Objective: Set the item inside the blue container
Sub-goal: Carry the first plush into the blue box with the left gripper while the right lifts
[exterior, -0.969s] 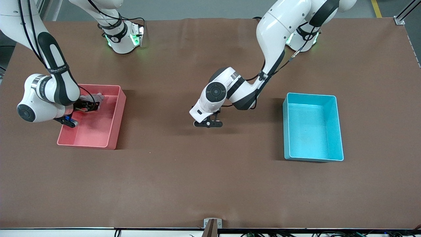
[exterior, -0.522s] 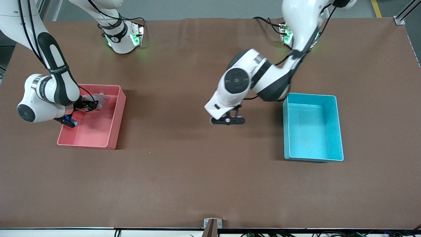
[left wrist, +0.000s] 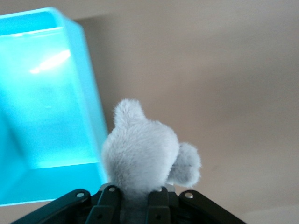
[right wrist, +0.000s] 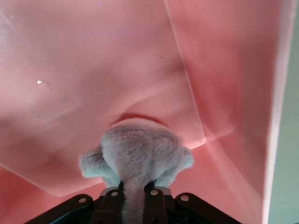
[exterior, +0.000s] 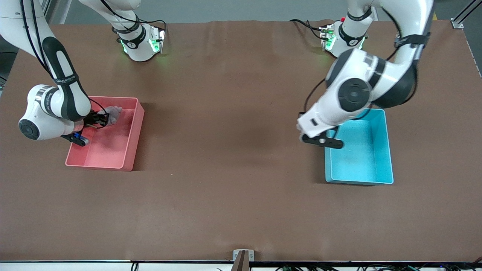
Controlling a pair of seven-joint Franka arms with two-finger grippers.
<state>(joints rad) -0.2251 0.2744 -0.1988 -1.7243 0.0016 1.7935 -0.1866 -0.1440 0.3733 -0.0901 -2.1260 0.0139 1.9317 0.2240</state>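
Blue container (exterior: 379,165) lies partly hidden under left claw (left wrist: 135,198) gripping grey plush (left wrist: 140,156); right claw (right wrist: 133,198) apparently clamps another.

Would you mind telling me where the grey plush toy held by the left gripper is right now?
The grey plush toy is clamped in the left gripper, over the blue container's wall that faces the right arm's end of the table.

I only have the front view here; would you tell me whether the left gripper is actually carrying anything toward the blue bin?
Observer: Yes, the left gripper is shut on a grey plush toy, over the blue container's wall toward the right arm's end.
Operator: Thank you. Is anything already inside that bin?
Observer: The part its wrist view shows holds nothing.
Operator: And the right gripper?
Observer: The right gripper is shut on another grey plush inside the pink bin.
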